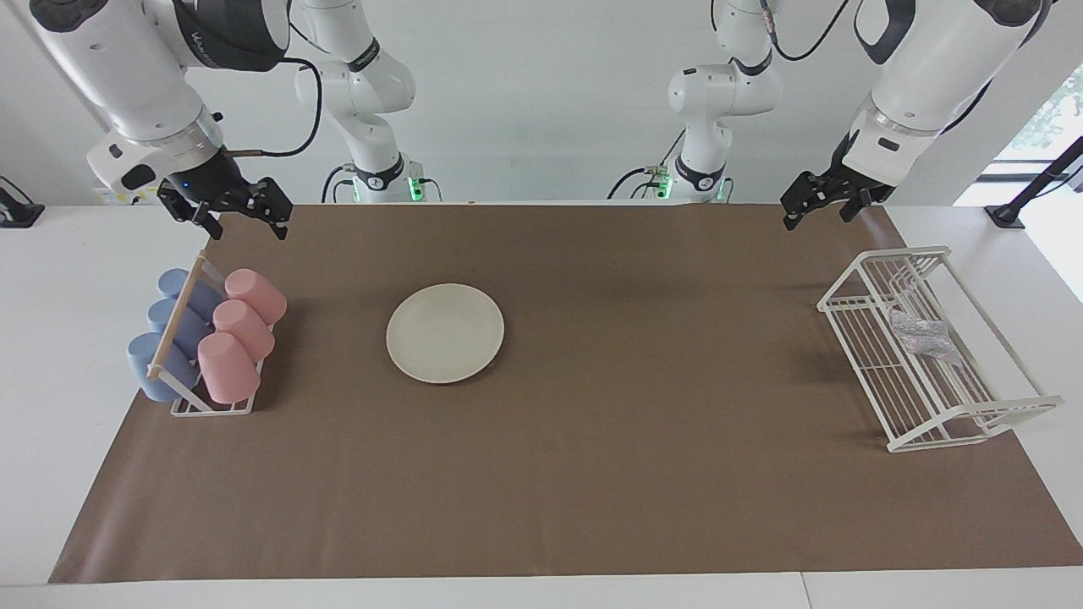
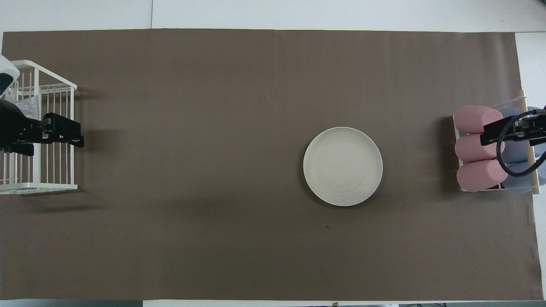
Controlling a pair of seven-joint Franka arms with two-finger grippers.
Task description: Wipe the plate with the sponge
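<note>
Waiting: both arms hang raised, nothing grasped, so I judge the wipe not begun.
Left gripper (image 1: 815, 203): fingers spread, empty, over the wire rack (image 1: 998, 406), which suits fetching from it.
Right gripper (image 1: 245, 210): fingers spread, empty, over the cup rack (image 1: 182, 406) with its cups (image 1: 245, 326).
Sponge (image 1: 926, 337): lies in the wire rack, untouched.
Plate (image 1: 445, 332): flat on the mat (image 1: 592, 491), toward the right arm's end, open to reach.

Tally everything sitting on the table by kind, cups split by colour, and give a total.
Plate: 1
Sponge, in the wire rack: 1
White wire rack: 1
Cup holder: 1
Pink cups: 3
Blue cups: 3
Total: 10
</note>
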